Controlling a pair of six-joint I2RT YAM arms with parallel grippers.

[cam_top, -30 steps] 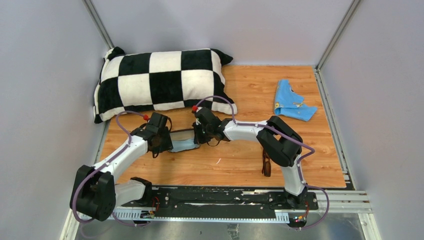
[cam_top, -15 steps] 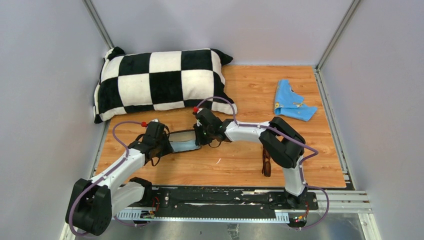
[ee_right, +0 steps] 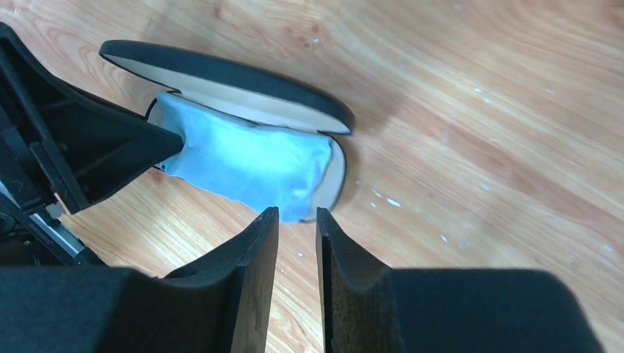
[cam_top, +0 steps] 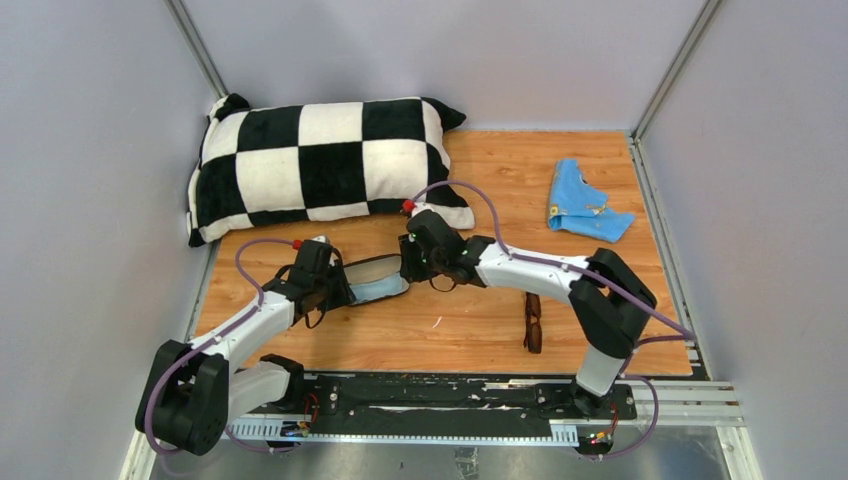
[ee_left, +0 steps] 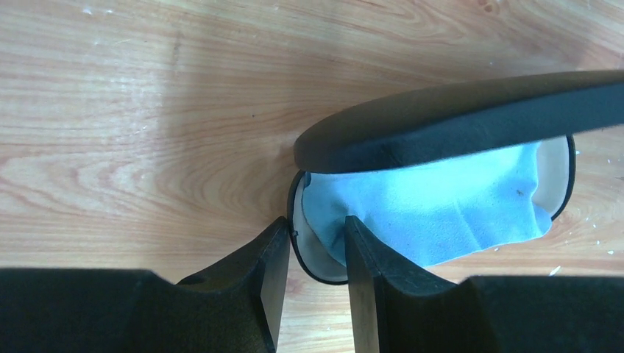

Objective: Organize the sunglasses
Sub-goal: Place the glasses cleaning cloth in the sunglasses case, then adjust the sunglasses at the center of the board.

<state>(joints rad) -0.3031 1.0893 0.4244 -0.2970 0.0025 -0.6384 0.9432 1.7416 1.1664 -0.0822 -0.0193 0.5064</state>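
Note:
The sunglasses (cam_top: pixel 533 322) lie folded on the wooden table near the front right, apart from both grippers. A black case (cam_top: pixel 372 268) lies open mid-table, its lid (ee_left: pixel 456 118) raised over a light blue cloth (ee_left: pixel 441 198) in the lower half. My left gripper (ee_left: pixel 316 224) straddles the case's left end, one finger outside touching the rim and the other inside on the cloth. My right gripper (ee_right: pixel 296 213) hovers just off the case's right end (ee_right: pixel 335 173), its fingers slightly apart with only bare wood between them.
A black-and-white checked pillow (cam_top: pixel 320 165) fills the back left. A second blue cloth (cam_top: pixel 585 212) lies crumpled at the back right. Grey walls enclose the table on three sides. The left arm's fingers show at the left in the right wrist view.
My right gripper has opened and drawn back slightly from the case's right end, its arm stretching out. The case's lid now stands higher. My left gripper has narrowed on the case's left end.

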